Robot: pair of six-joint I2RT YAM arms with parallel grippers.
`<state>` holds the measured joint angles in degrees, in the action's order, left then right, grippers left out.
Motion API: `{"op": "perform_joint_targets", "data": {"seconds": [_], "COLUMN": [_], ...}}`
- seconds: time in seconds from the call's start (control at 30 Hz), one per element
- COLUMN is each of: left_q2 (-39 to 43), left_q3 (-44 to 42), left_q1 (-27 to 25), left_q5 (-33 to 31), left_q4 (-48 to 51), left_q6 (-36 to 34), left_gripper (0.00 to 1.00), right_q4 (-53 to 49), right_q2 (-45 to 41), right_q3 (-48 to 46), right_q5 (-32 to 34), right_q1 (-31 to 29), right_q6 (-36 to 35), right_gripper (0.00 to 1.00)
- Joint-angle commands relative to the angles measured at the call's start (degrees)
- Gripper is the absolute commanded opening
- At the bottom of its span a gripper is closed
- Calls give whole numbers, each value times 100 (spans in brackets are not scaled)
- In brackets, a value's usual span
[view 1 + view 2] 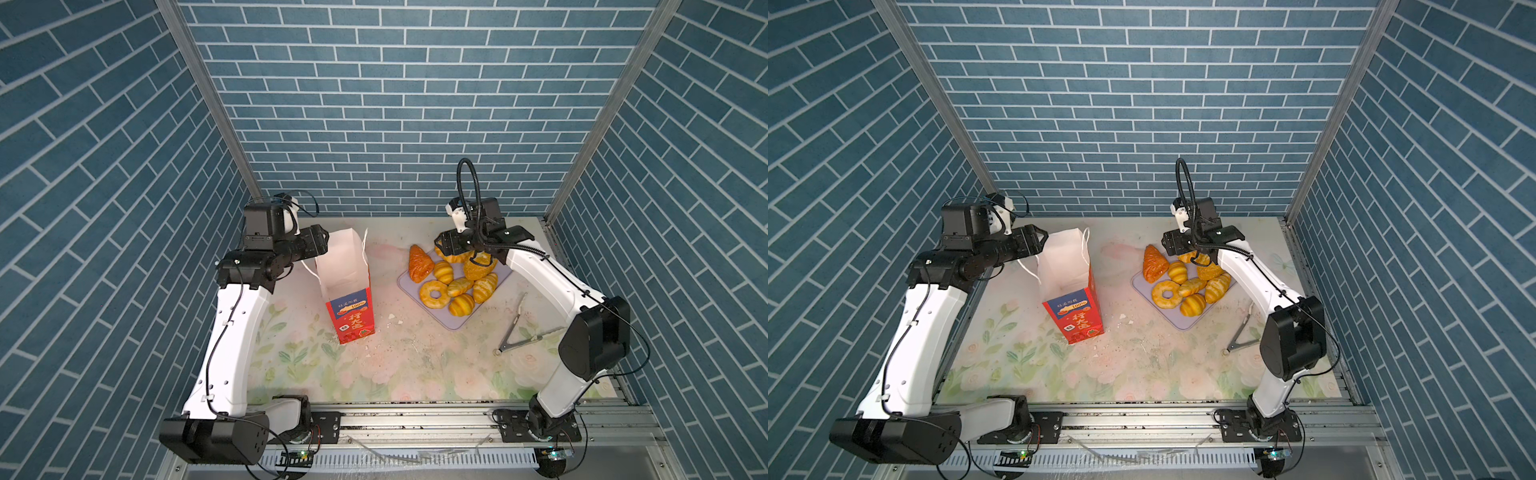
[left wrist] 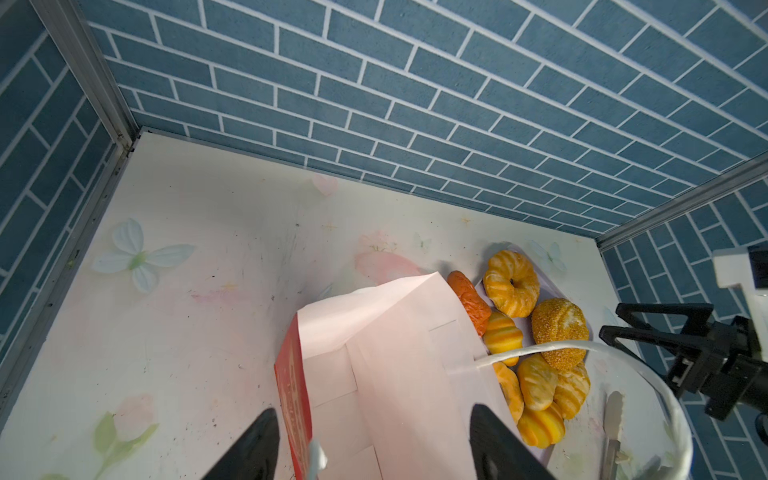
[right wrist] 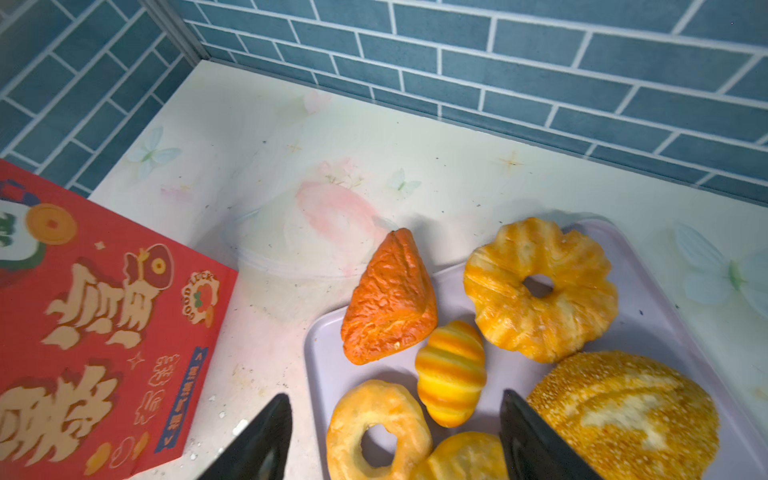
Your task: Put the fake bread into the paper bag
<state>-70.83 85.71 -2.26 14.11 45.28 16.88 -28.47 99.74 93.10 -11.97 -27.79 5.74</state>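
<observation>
The paper bag (image 1: 351, 311) stands upright and open, red outside and white inside, left of centre in both top views. My left gripper (image 2: 374, 409) is open at the bag's far rim, its jaws spread either side of the mouth (image 2: 395, 353), gripping nothing. The fake bread lies on a lilac tray (image 1: 457, 322): a red-brown croissant (image 3: 388, 303), a ring donut (image 3: 376, 428), a small ridged roll (image 3: 451, 374), a larger ring (image 3: 540, 291) and a speckled loaf (image 3: 623, 411). My right gripper (image 3: 395, 395) hangs open above the tray's far end, empty.
Metal tongs (image 1: 515, 328) lie on the table to the right of the tray. White crumbs (image 1: 392, 318) are scattered between bag and tray. The bag's white cord handle (image 2: 582, 347) loops out on its tray side. Blue brick walls close in three sides.
</observation>
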Motion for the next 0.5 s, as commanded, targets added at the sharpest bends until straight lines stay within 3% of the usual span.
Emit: {"op": "perform_joint_targets", "data": {"seconds": [0.0, 0.3, 0.47], "left_q2": [54, 139, 192], "left_q3": [2, 215, 193], "left_q1": [13, 15, 24], "left_q5": [-130, -129, -75], "left_q4": [163, 634, 763], "left_q6": [-102, -320, -324], "left_gripper": [73, 72, 65], "right_q4": [-428, -748, -696], "right_q2": [225, 827, 1252], "right_q3": [639, 1817, 2335], "right_q5": [-684, -1291, -1626], "right_q1": [-212, -946, -1325], "right_q6": [-75, -778, -1189], "right_gripper": [76, 72, 66]}}
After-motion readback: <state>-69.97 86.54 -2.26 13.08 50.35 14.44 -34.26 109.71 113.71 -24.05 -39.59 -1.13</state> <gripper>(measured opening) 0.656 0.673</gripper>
